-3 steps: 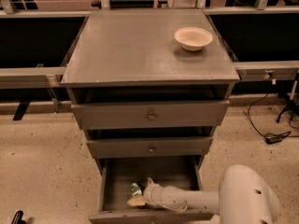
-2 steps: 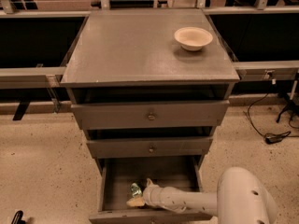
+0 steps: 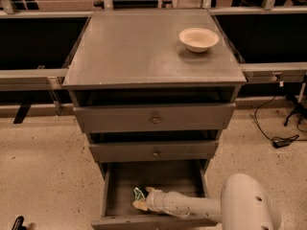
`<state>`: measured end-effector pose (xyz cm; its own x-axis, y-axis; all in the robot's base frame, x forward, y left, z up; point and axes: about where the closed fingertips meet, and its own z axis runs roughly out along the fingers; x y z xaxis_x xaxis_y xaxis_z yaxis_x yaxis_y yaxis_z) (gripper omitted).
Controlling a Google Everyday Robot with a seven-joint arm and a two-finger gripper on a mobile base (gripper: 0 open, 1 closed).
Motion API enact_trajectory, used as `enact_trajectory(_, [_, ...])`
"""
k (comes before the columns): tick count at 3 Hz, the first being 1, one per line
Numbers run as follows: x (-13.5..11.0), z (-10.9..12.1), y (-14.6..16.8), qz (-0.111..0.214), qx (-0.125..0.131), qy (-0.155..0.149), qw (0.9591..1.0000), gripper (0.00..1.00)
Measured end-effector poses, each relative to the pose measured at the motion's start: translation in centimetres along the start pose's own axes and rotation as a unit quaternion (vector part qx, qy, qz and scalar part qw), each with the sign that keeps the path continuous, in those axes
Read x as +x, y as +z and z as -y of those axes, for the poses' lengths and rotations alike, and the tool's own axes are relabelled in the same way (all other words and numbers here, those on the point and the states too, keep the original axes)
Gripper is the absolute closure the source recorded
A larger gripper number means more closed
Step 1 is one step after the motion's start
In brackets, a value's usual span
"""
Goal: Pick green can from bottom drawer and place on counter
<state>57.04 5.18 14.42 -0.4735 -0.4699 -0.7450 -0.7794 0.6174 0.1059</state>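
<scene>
**Green can grab in the bottom drawer: stuff I'd worry about from here**

The arm (image 3: 192,207) comes in from about 4 o'clock and reaches down into the open bottom drawer (image 3: 158,176), at 6 o'clock in the view. The gripper (image 3: 143,199) sits at the left-front part of the drawer floor. The green can (image 3: 139,193) is right at its tip, touching or as good as, peeking out at roughly 11 o'clock from it.

The gripper is part open, but I honestly can't tell whether it has actually clamped the can. The can is at the tip and that's all I'd commit to.

What could go wrong, my guesses:

- If the hold is shallow or off-centre, a smooth round can could squirt out and roll toward the back of the drawer once lifting starts.
- The middle drawer (image 3: 154,151) front hangs right over the opening at 12 o'clock from the gripper. Going straight up could clip the can or wrist on it, so it probably has to back out toward 6 o'clock first.
- The can looks tipped rather than upright, so it may come out crooked and topple when set on the counter (image 3: 139,47).
- The cream bowl (image 3: 198,39) sits at about 2 o'clock on the counter, so aim left of it.
</scene>
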Motion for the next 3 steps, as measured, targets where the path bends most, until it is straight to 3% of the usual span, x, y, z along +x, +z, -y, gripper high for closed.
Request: enact_trajectory(3, [0.23, 0.14, 0.09, -0.002, -0.01, 0.0, 0.9999, 0.48])
